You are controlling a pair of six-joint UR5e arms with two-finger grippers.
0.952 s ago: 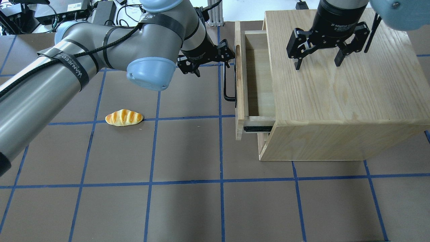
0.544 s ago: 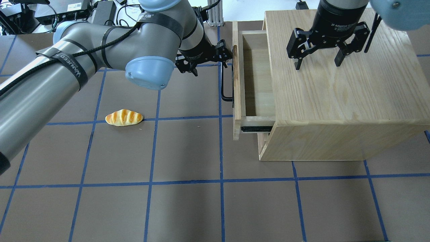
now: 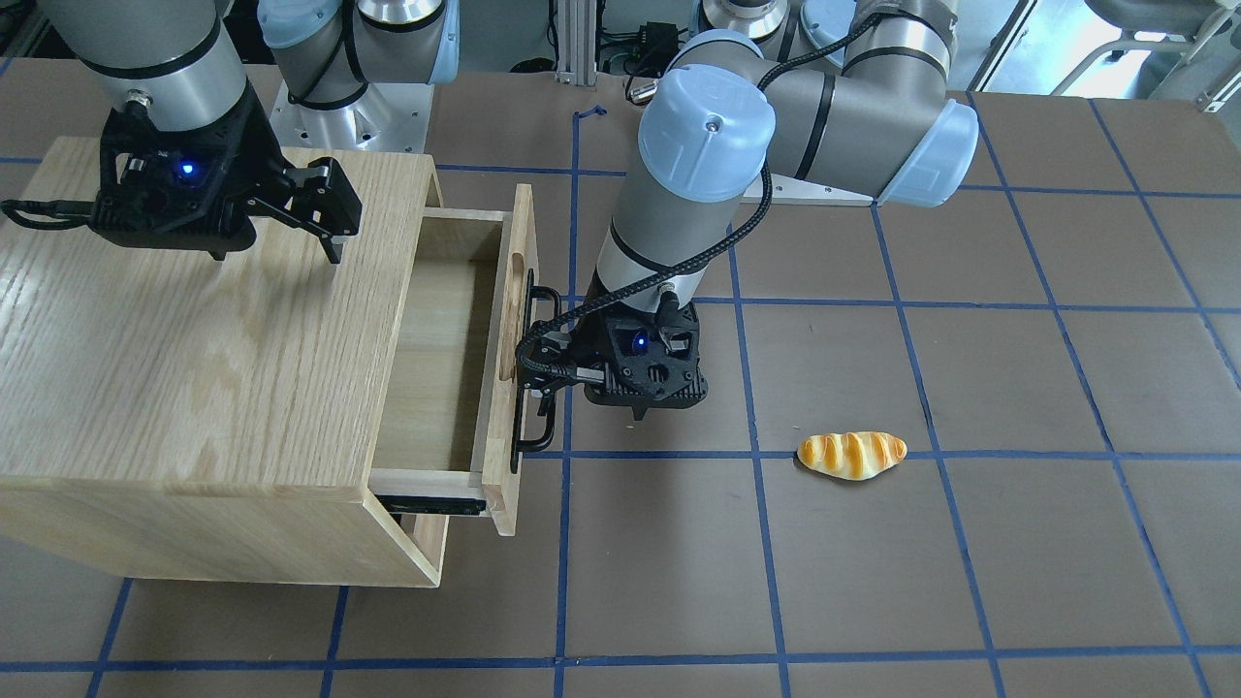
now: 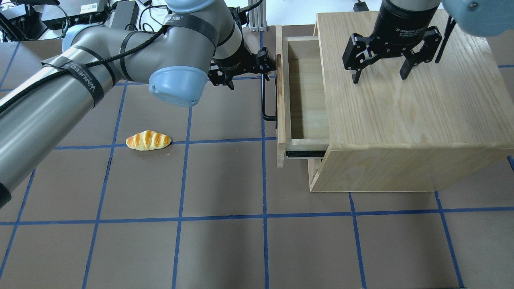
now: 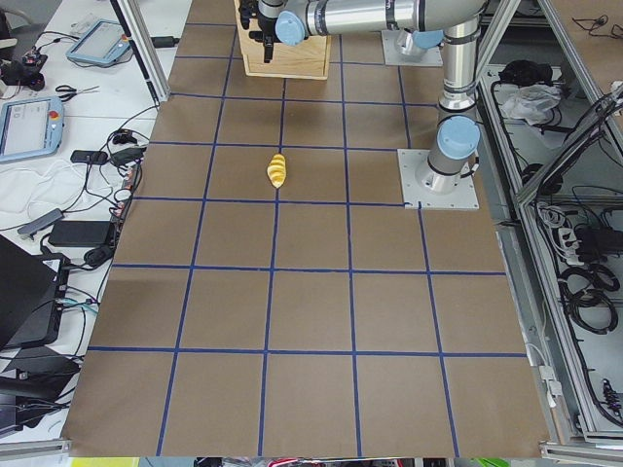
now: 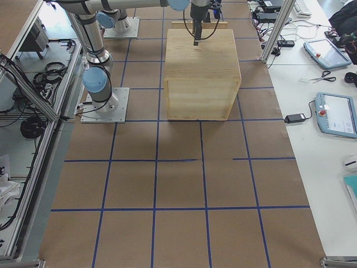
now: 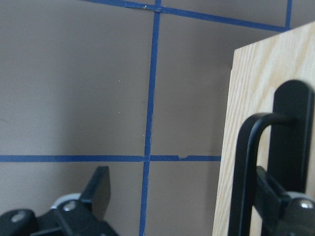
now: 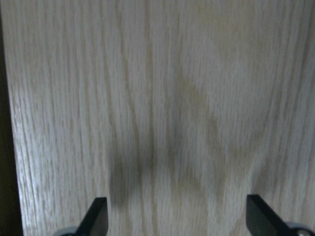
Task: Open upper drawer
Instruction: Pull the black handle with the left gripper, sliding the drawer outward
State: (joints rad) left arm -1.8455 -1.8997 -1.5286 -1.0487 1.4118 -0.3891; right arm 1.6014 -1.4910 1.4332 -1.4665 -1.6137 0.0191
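The upper drawer [image 4: 307,96] of the light oak cabinet [image 4: 401,100] is pulled partly out toward the left; its inside looks empty. Its front panel [image 3: 514,359] carries a long black bar handle [image 4: 263,96]. My left gripper [image 4: 251,74] is open, with one finger hooked behind the handle [image 7: 246,172] against the drawer front [image 7: 256,83] and the other finger out over the table. It also shows in the front-facing view [image 3: 545,366]. My right gripper [image 4: 379,74] is open and empty just above the cabinet top [image 8: 162,98].
A toy bread loaf [image 4: 148,140] lies on the brown mat to the left of the drawer, or to its right in the front-facing view [image 3: 851,455]. The mat has a blue tape grid. Cables and boxes sit beyond the far left edge [image 4: 80,12].
The drawer has slid further out to the left, and my left gripper has moved left with the handle. The right gripper and the bread have not moved.
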